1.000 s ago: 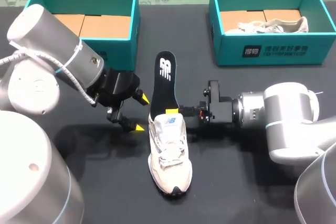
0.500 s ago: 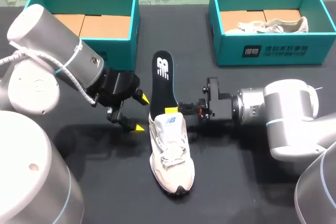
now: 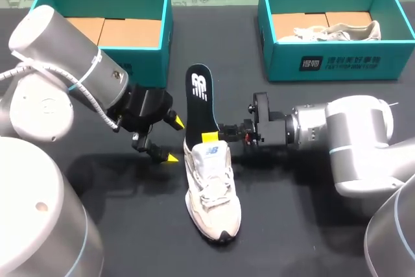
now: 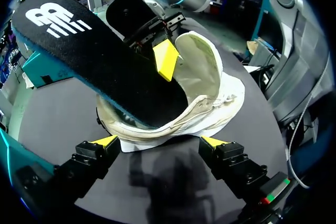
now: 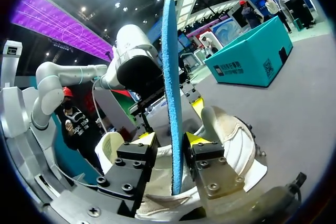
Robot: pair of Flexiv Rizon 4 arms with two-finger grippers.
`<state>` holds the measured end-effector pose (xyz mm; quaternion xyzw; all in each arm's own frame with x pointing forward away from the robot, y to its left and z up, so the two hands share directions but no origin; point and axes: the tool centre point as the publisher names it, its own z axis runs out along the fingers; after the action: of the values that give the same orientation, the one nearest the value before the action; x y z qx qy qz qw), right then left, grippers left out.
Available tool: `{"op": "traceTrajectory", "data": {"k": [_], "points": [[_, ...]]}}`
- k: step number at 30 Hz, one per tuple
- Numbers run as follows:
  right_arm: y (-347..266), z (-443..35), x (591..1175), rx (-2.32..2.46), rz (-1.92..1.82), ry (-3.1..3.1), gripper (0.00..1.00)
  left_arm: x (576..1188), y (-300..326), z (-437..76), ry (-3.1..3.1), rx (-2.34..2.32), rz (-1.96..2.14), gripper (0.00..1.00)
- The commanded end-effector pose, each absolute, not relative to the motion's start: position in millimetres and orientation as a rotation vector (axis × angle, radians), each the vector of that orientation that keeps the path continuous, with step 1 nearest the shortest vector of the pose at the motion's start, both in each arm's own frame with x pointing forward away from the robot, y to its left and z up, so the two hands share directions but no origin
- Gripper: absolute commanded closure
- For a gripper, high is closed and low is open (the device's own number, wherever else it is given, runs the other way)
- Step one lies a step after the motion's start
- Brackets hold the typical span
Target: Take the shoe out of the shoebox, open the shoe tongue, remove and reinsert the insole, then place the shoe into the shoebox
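Insole (image 3: 196, 102): a white two-letter logo on its black top.
Right shoebox (image 3: 353, 63): a black square sign and dark characters on the front wall, too small for me to read.
Shoe (image 3: 211, 189): a small blue mark by the opening, not readable for me.

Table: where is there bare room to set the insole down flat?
Bare table lies between the left shoebox and the right shoebox, beyond the insole. More lies in front, either side of the shoe at its toe. It is crowded at the heel, where the right end effector is part open around the insole and the left end effector hangs open.
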<state>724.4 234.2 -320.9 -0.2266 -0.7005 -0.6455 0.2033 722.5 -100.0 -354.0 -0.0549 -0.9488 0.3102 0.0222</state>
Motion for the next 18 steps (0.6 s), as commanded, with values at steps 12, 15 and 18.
{"op": "traceTrajectory", "data": {"k": [12,15,18], "points": [[242.0,-307.1,739.0,-0.535,-1.77,-1.975,0.61,722.6,-101.2,-355.1,-2.941,-0.17,0.958,0.0],[245.1,-306.7,740.7,-0.526,-1.777,-1.963,0.62,722.6,-101.2,-355.1,-2.941,-0.17,0.958,0.0],[245.6,-303.7,742.6,-0.539,-1.788,-1.96,0.65,722.6,-101.2,-355.1,-2.941,-0.17,0.958,0.0]]}}
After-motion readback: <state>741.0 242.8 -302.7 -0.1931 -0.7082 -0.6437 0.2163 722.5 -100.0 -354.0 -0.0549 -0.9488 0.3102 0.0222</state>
